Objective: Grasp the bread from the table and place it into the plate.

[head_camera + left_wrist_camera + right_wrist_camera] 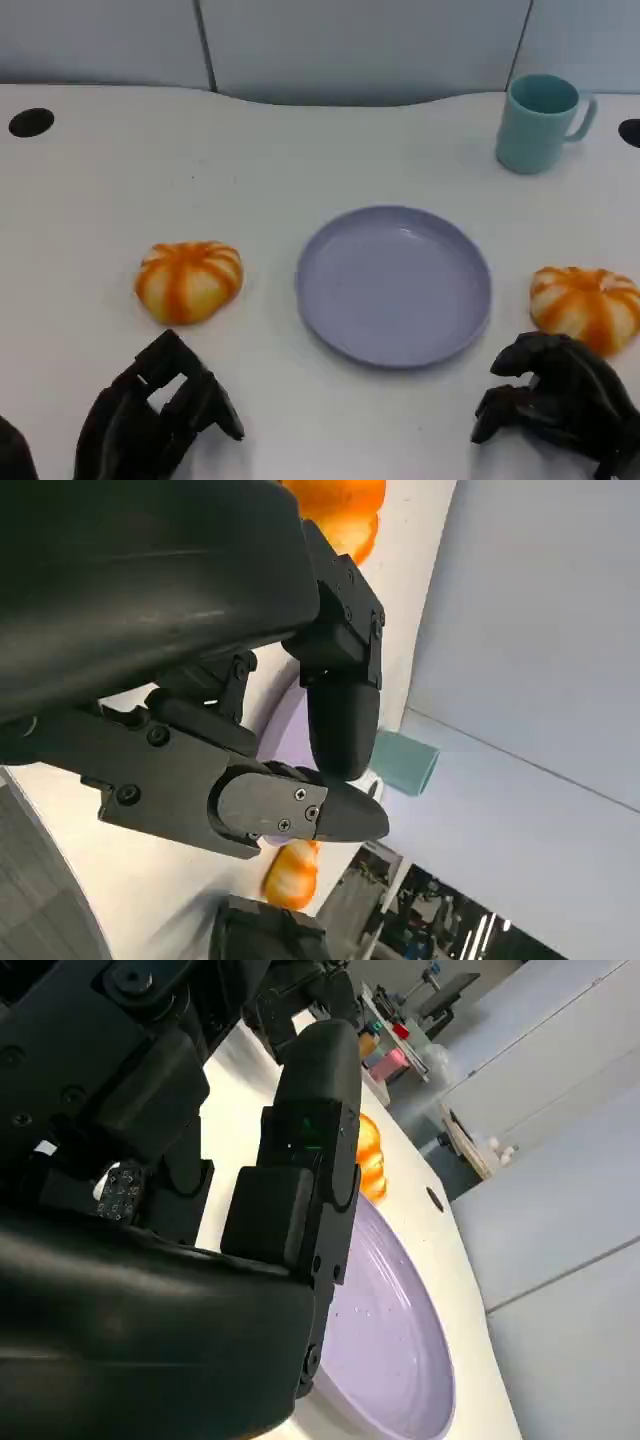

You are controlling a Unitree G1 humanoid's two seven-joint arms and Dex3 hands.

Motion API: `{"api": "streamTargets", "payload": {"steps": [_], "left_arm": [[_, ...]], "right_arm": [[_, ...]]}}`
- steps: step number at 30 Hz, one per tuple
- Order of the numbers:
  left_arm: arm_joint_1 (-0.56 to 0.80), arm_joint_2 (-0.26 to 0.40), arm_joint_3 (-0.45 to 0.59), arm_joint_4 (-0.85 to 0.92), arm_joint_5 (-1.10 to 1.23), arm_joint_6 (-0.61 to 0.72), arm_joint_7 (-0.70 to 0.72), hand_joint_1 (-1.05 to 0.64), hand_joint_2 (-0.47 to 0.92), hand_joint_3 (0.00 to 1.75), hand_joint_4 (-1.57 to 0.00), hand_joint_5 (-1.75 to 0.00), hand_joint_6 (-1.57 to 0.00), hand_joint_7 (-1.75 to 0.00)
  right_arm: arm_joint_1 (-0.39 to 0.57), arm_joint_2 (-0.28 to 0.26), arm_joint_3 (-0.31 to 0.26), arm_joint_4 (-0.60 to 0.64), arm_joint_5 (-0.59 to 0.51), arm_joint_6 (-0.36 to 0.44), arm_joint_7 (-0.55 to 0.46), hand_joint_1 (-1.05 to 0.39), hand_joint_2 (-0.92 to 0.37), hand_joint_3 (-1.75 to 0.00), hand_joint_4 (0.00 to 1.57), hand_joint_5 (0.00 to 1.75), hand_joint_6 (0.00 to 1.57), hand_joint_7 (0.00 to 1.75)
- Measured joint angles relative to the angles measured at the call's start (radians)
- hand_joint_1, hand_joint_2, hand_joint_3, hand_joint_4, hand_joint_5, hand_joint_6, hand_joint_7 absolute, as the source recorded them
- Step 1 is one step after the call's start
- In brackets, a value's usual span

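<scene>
Progress: nothing is done yet, by my reading; the plate [393,286] is bare and both pieces of bread lie on the tabletop [90,210].
Left robot hand [160,415]: low at the near edge, fingers curled and nearly closed, holding nothing.
Left bread [189,280]: an orange-and-white striped bun just ahead of the left robot hand, near it but not touching; the left wrist view shows it beyond the fingers [345,705].
Plate, place: ahead and between the two robot hands, to the right of the left bread and apart from it.
Right bread [586,305]: a second striped bun just ahead of the right robot hand [560,400], its near edge right at the knuckles; I cannot tell whether they touch.
Right robot hand, state: fingers curled in, gripping nothing.
Left to do: reach, close on a bun, lift it, carry it over the rim and set it down.
Around: a teal mug [540,122] stands well beyond the right robot hand, far from either path.
In the way: nothing lies between either bun and the plate; only the raised rim needs clearing.
</scene>
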Motion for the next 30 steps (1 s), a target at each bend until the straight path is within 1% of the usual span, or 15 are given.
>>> {"api": "streamTargets", "payload": {"steps": [2, 4, 5, 6, 7, 9, 13, 14, 15, 17, 20, 22, 23, 27, 30], "left_arm": [[0.0, 0.001, 0.0, -0.003, 0.008, -0.01, 0.001, -0.7, 0.92, 0.24, -0.63, -1.75, -0.55, -1.46], [0.0, 0.007, -0.002, -0.021, 0.03, -0.011, 0.009, -0.71, 0.92, 0.24, -0.6, -1.75, -0.57, -1.4], [0.0, 0.009, -0.003, -0.034, 0.036, -0.012, 0.01, -0.69, 0.92, 0.24, -0.58, -1.69, -0.54, -1.3], [-0.001, 0.012, -0.003, -0.043, 0.038, -0.015, 0.01, -0.66, 0.92, 0.23, -0.55, -1.55, -0.55, -0.99], [-0.002, 0.013, -0.004, -0.053, 0.052, -0.026, 0.018, -0.64, 0.92, 0.22, -0.54, -1.46, -0.58, -0.76], [-0.002, 0.013, -0.01, -0.08, 0.082, -0.064, 0.037, -0.63, 0.92, 0.22, -0.53, -1.41, -0.6, -0.64], [-0.013, 0.013, -0.02, -0.099, 0.108, -0.101, 0.052, -0.63, 0.92, 0.22, -0.53, -1.39, -0.61, -0.59], [-0.013, 0.013, -0.022, -0.099, 0.109, -0.101, 0.052, -0.63, 0.92, 0.23, -0.44, -1.23, -0.55, -0.39], [-0.013, 0.014, -0.024, -0.099, 0.121, -0.109, 0.057, -0.62, 0.92, 0.19, -0.34, -0.99, -0.5, -0.23], [-0.013, 0.045, -0.044, -0.133, 0.265, -0.148, 0.113, -0.62, 0.92, 0.16, -0.26, -0.73, -0.45, -0.07], [-0.025, 0.128, -0.075, -0.224, 0.528, -0.215, 0.219, -0.63, 0.92, 0.16, -0.24, -0.67, -0.44, -0.03], [-0.04, 0.174, -0.091, -0.276, 0.647, -0.242, 0.279, -0.64, 0.92, 0.08, -0.16, -0.57, -0.36, -0.01], [-0.05, 0.199, -0.104, -0.297, 0.711, -0.241, 0.302, -0.66, 0.92, 0.06, -0.14, -0.54, -0.33, 0.0], [-0.113, 0.303, -0.146, -0.323, 0.966, -0.231, 0.395, -0.7, 0.92, 0.01, -0.14, -0.38, -0.27, 0.0], [-0.156, 0.352, -0.175, -0.344, 1.091, -0.186, 0.428, -0.72, 0.91, 0.0, -0.1, -0.31, -0.24, 0.0]], "right_arm": [[0.0, 0.0, 0.001, 0.0, -0.001, -0.001, -0.003, -1.05, -0.38, 0.0, 1.57, 0.44, 1.57, 0.21], [0.0, 0.001, 0.001, 0.0, -0.001, -0.002, -0.003, -1.05, -0.38, 0.0, 1.57, 0.44, 1.57, 0.21], [0.0, 0.001, 0.001, 0.0, 0.0, -0.002, -0.002, -1.05, -0.38, 0.0, 1.57, 0.44, 1.57, 0.21], [0.0, 0.001, 0.001, 0.0, 0.0, -0.002, -0.002, -1.05, -0.38, 0.0, 1.57, 0.44, 1.57, 0.21], [0.0, 0.002, 0.001, 0.0, 0.0, -0.003, -0.001, -1.05, -0.38, 0.0, 1.57, 0.44, 1.57, 0.21], [-0.001, 0.003, 0.001, 0.001, 0.0, -0.005, 0.001, -1.05, -0.38, 0.0, 1.57, 0.43, 1.57, 0.2], [-0.001, 0.004, 0.0, 0.002, 0.001, -0.007, 0.001, -1.05, -0.38, 0.0, 1.57, 0.43, 1.57, 0.2], [-0.001, 0.004, 0.0, 0.002, 0.001, -0.007, 0.001, -1.05, -0.38, 0.0, 1.57, 0.43, 1.57, 0.2], [-0.001, 0.004, 0.0, 0.002, 0.0, -0.007, 0.001, -1.05, -0.37, 0.0, 1.57, 0.43, 1.57, 0.2], [-0.002, 0.005, 0.0, 0.0, 0.001, -0.006, 0.001, -1.05, -0.36, 0.0, 1.57, 0.43, 1.57, 0.2], [-0.002, 0.007, 0.001, -0.002, 0.001, 0.001, -0.003, -1.05, -0.36, 0.0, 1.57, 0.44, 1.57, 0.21], [-0.001, 0.007, 0.0, -0.008, 0.001, 0.009, -0.008, -1.05, -0.36, 0.0, 1.57, 0.44, 1.57, 0.21], [-0.001, 0.008, 0.0, -0.009, 0.001, 0.011, -0.01, -1.05, -0.36, 0.0, 1.57, 0.44, 1.57, 0.21], [-0.001, 0.012, 0.001, -0.008, 0.001, 0.01, -0.009, -1.05, -0.36, 0.0, 1.57, 0.42, 1.57, 0.19], [-0.004, 0.013, -0.001, 0.0, 0.002, 0.006, -0.002, -1.05, -0.36, 0.0, 1.57, 0.42, 1.57, 0.19]]}}
